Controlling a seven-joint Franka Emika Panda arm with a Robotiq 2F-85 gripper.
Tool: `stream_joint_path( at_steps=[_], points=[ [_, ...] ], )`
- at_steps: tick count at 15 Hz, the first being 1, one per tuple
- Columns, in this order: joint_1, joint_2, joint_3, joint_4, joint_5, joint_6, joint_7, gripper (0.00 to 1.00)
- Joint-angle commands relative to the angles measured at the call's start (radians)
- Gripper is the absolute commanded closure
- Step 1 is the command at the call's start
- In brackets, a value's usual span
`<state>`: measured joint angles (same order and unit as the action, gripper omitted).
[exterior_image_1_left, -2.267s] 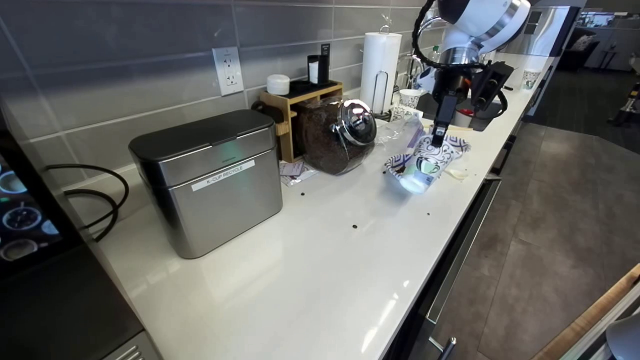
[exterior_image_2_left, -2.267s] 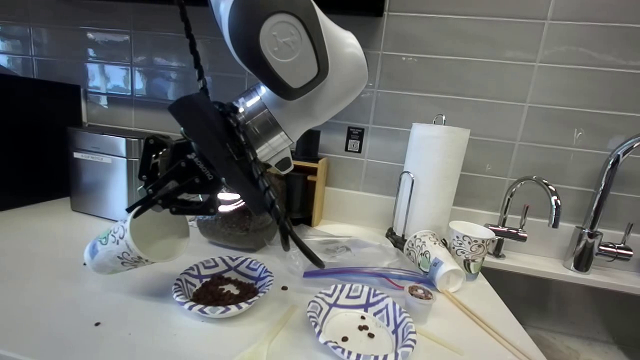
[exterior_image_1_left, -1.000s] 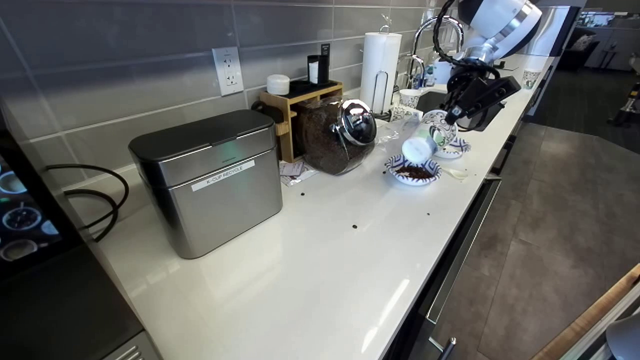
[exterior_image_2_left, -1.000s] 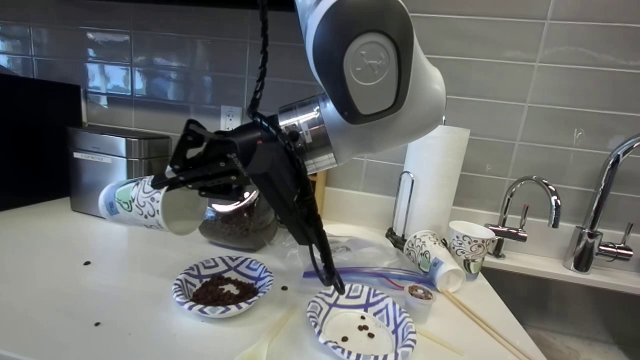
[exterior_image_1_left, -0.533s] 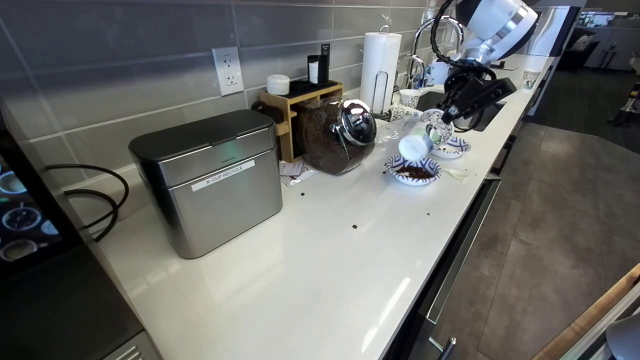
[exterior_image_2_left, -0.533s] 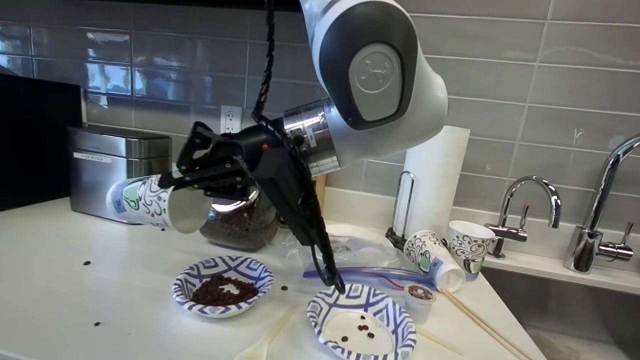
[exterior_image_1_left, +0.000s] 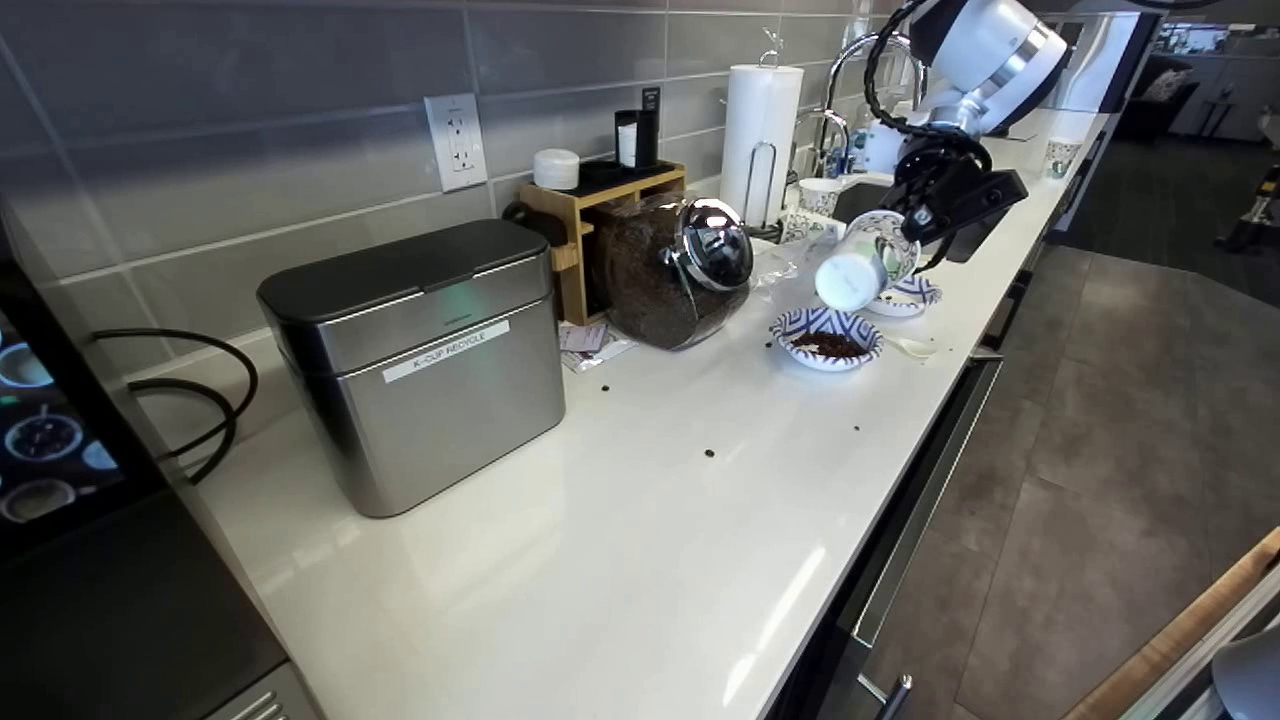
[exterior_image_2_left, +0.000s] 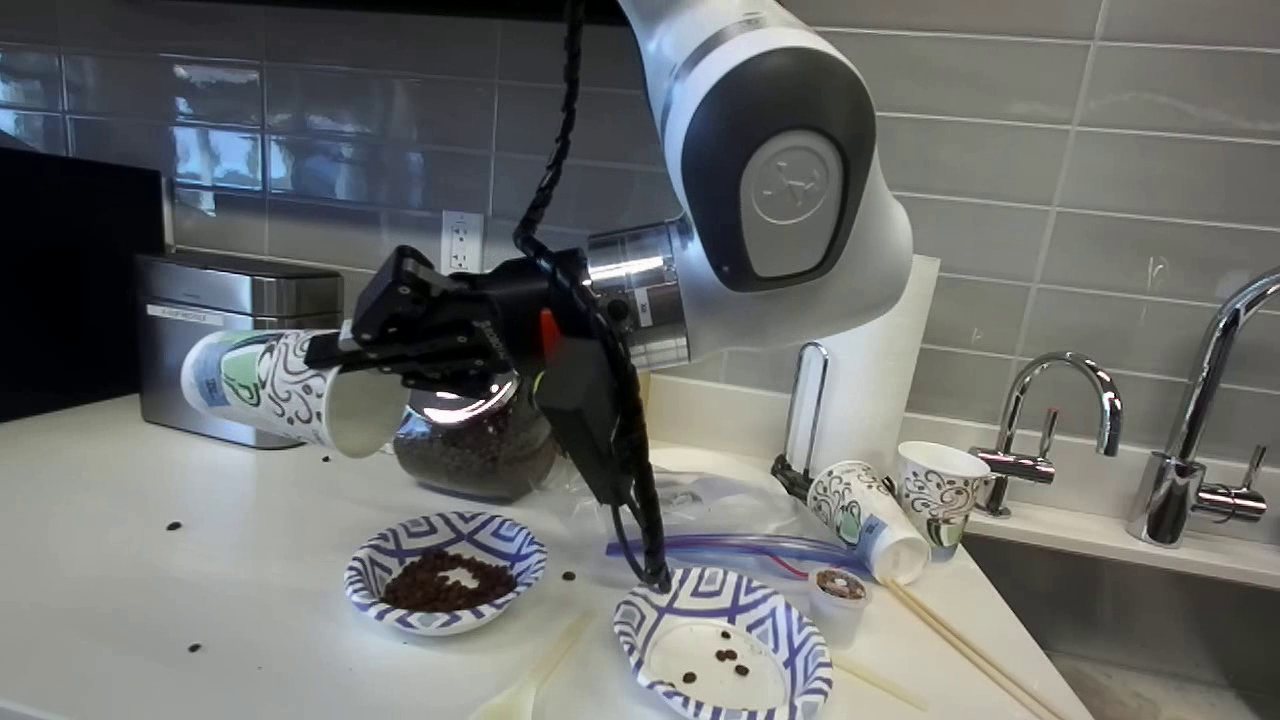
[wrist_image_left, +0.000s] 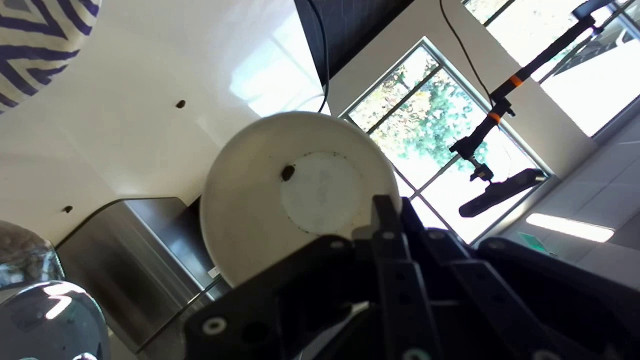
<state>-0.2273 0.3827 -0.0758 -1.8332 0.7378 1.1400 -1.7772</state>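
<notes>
Paper cup (exterior_image_2_left: 270, 385) with swirl print, pinched at the rim between the jaws, pressed together on the thin wall; held in the air above the surface (exterior_image_2_left: 100, 600), tipped onto one side, with base to the left and mouth to the right in an exterior view; in the wrist view, seen straight into, with one dark bean (wrist_image_left: 288, 173) lying inside, just beside the round bottom; lower and to the right in an exterior view, a patterned bowl (exterior_image_2_left: 450, 530) with a heap of dark beans (exterior_image_2_left: 425, 585); farther right and nearer, a second bowl (exterior_image_2_left: 775, 610) with a few stray beans (exterior_image_2_left: 742, 670) inside; between both bowls, toward the near side, a pale spoon (exterior_image_2_left: 525, 695); on the far side, a glass jar (exterior_image_2_left: 475, 460) with dark contents and a shiny lid (exterior_image_1_left: 720, 240); left of the jar in both exterior views, a steel bin (exterior_image_1_left: 470, 420); at the right, past a clear bag (exterior_image_2_left: 690, 500), a tilted cup (exterior_image_2_left: 865, 520) and, just beside, an upright cup (exterior_image_2_left: 935, 490), both near a towel roll (exterior_image_2_left: 870, 400); loose beans (exterior_image_2_left: 195, 648) on the surface.
</notes>
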Motion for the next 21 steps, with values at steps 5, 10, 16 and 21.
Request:
stream_joint_path(
  at_steps=[5,10,16,21],
  points=[
    [-0.041,0.09,0.004,0.088,0.06,-0.121,-0.148,0.99],
    [-0.059,0.123,0.001,0.123,0.105,-0.196,-0.201,0.99],
    [-0.07,0.153,-0.005,0.15,0.146,-0.258,-0.235,0.99],
    [-0.079,0.176,-0.008,0.166,0.193,-0.3,-0.233,0.99]
  ],
)
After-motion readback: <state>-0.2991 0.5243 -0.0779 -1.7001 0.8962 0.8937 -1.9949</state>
